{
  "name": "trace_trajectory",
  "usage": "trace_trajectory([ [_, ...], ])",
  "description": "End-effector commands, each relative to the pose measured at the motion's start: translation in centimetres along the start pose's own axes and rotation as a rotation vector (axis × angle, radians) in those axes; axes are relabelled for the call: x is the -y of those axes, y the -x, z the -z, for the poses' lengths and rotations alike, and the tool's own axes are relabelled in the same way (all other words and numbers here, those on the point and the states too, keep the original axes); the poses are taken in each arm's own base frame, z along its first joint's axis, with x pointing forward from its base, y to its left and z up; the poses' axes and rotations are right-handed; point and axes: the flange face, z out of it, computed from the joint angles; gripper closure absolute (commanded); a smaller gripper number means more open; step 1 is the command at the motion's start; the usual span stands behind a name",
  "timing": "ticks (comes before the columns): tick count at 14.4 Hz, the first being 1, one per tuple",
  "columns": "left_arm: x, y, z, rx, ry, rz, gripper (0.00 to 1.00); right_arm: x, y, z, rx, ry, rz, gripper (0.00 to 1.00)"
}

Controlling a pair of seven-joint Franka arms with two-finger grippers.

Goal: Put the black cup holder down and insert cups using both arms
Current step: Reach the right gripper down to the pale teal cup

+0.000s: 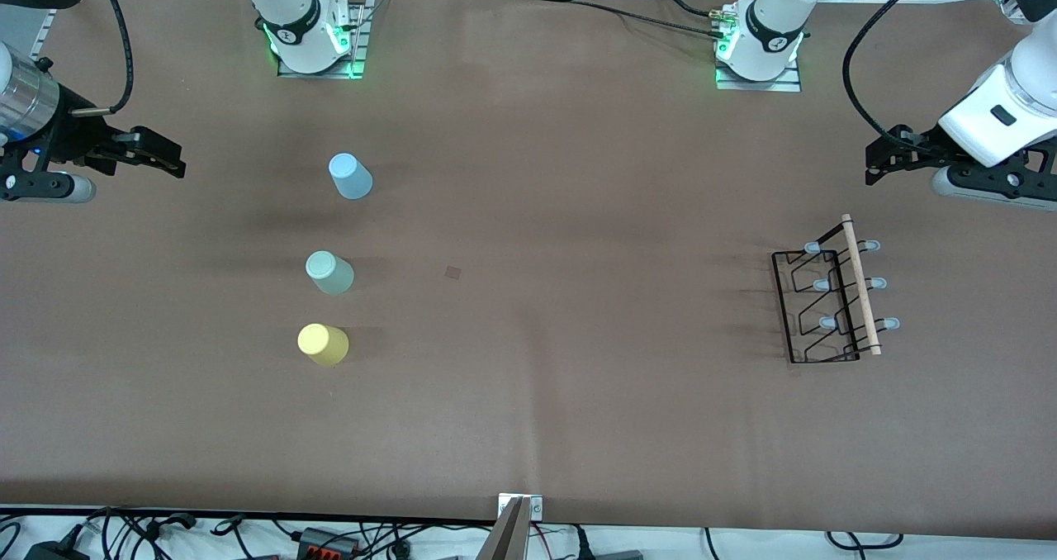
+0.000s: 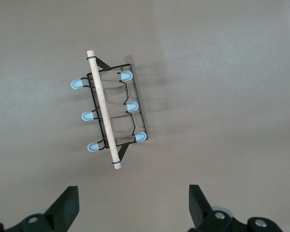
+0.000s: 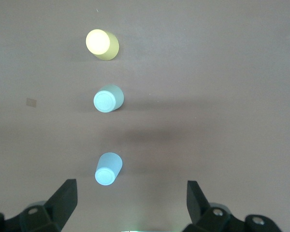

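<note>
On the bench (image 1: 578,428), toward the left arm's end, you have the black cup holder (image 1: 830,300) standing upright. Three upside-down cups line up toward the right arm's end: light blue cup (image 1: 351,176), sage green cup (image 1: 329,272), and yellow cup (image 1: 323,344) nearest the front camera. Left gripper (image 1: 877,163) and right gripper (image 1: 169,157) wait aloft, jaws spread, empty.

We hold our left gripper (image 1: 874,162) up over the table's left-arm end, fingers spread wide; our right gripper (image 1: 169,160) hangs likewise over the right-arm end, empty.
</note>
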Motion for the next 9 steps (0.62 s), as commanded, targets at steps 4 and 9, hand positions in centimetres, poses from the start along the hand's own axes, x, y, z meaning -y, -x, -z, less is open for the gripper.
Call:
trace_trajectory([
  [4, 0.2, -0.1, 0.5, 0.005, -0.004, -0.002, 0.00, 0.6, 0.0, -2.6, 0.014, -0.017, 0.011, 0.00],
  [9, 0.2, -0.1, 0.5, 0.005, -0.004, -0.002, 0.00, 5.5, -0.2, -14.6, -0.063, -0.018, 0.072, 0.00],
])
